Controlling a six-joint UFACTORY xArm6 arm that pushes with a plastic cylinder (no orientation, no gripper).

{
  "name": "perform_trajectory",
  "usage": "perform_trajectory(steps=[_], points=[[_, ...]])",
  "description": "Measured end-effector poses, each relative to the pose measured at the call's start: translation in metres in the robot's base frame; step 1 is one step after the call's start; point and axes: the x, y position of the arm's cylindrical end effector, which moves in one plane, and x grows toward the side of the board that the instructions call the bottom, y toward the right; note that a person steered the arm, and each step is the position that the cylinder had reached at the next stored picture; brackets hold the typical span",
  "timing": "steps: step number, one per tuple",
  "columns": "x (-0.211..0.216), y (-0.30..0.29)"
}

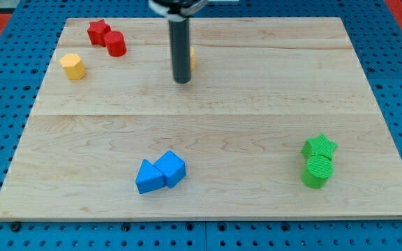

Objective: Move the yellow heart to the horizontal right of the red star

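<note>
Near the worktop's (368, 84) far-left corner, a yellow hexagonal block (72, 66) is sitting closest to the left edge. Just beyond it toward the far edge, the red star (98, 31) is lying with a red cylinder (115, 44) touching its right side.

Toward the near edge, left of centre, two blue blocks (160, 172) are resting against each other.

At the far edge, around the middle, the dark rod is standing upright with the tip (181, 81) planted on the wood. The yellow heart (192, 57) is hiding almost wholly behind the rod, only a sliver peeking out on the rod's right. The arm is carrying no pincer, so no spread or pinch can be reported.

Near the right edge, toward the near corner, a green star (319, 146) is touching a green cylinder (317, 171).

The heart is already lying right of the red star, though slightly nearer the viewer, and the red cylinder is occupying the spot beside the star. The arm seems to be lining up its contact. The next move probably calls for nudging the heart toward the far edge, level with the star.
</note>
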Motion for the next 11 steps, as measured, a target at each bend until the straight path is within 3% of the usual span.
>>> perform_trajectory(steps=[1,2,3,5,6,7,8,10,11], points=[[-0.023,-0.054],[-0.077,-0.007],[-0.077,0.094],[-0.049,0.114],[-0.092,0.163],[-0.100,0.211],[-0.120,0.211],[-0.062,0.170],[0.008,0.051]])
